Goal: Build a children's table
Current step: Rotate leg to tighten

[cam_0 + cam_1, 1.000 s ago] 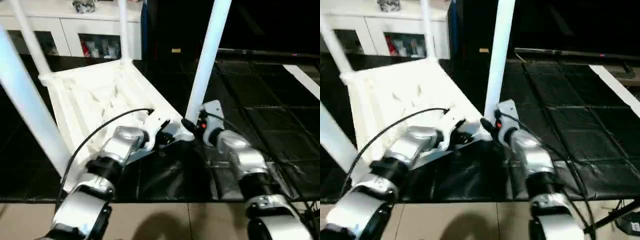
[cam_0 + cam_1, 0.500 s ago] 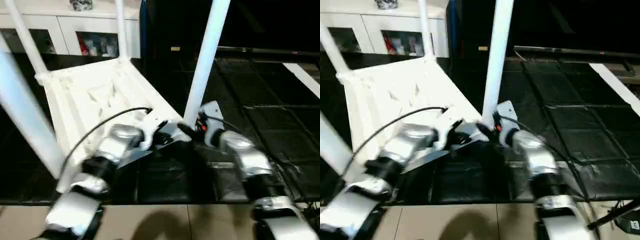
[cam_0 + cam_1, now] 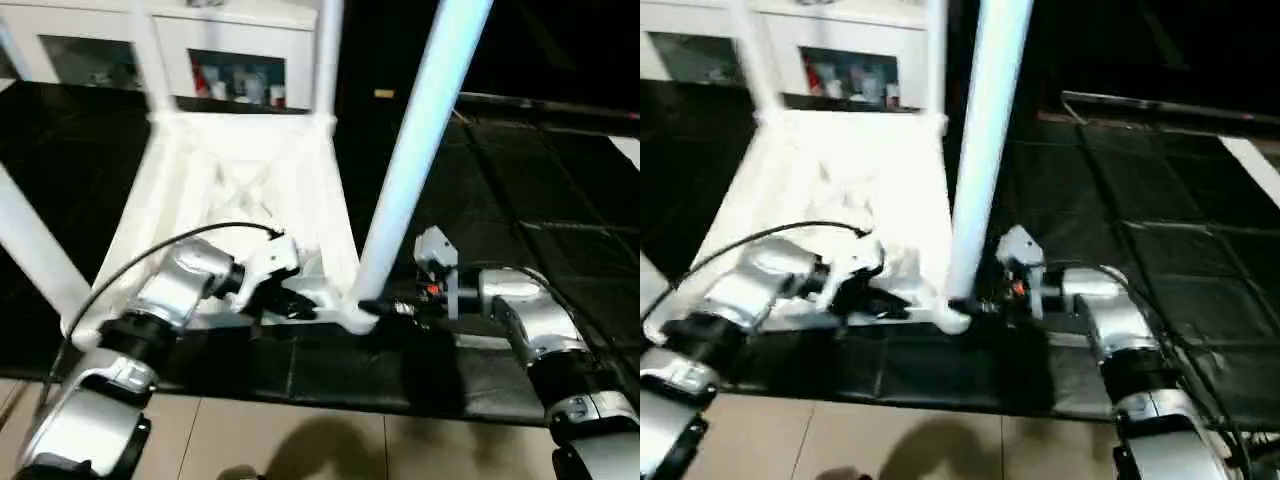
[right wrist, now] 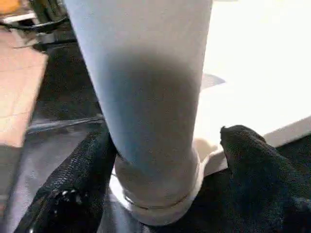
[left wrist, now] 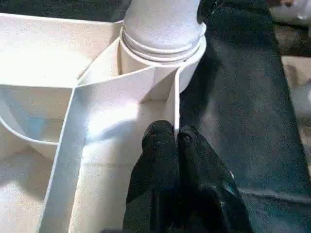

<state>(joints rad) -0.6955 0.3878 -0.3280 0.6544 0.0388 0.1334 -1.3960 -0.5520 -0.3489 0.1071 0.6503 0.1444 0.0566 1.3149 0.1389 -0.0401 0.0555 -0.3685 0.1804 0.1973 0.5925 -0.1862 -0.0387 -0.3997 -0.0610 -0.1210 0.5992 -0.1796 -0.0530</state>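
Note:
The children's table (image 3: 240,170) lies upside down on the black mats, white, ribbed underside up, with its legs pointing up. The nearest leg (image 3: 420,150) stands in the front right corner socket (image 5: 163,53). My left gripper (image 5: 176,138) is shut on the thin upright rim of the table top just beside that socket. My right gripper (image 4: 167,138) reaches in from the right at the leg's base. It is open, with one black finger (image 4: 73,184) on each side of the leg and a gap showing at one side.
A white cabinet (image 3: 240,40) with glass doors stands behind the table. Other legs rise at the near left (image 3: 30,250) and far corners (image 3: 328,50). Black mats (image 3: 520,180) stretch to the right. Beige floor tiles (image 3: 300,450) run along the front.
The whole picture has shifted with the camera. My right gripper's fingers have spread apart at the leg's base. My left gripper has stayed shut on the rim.

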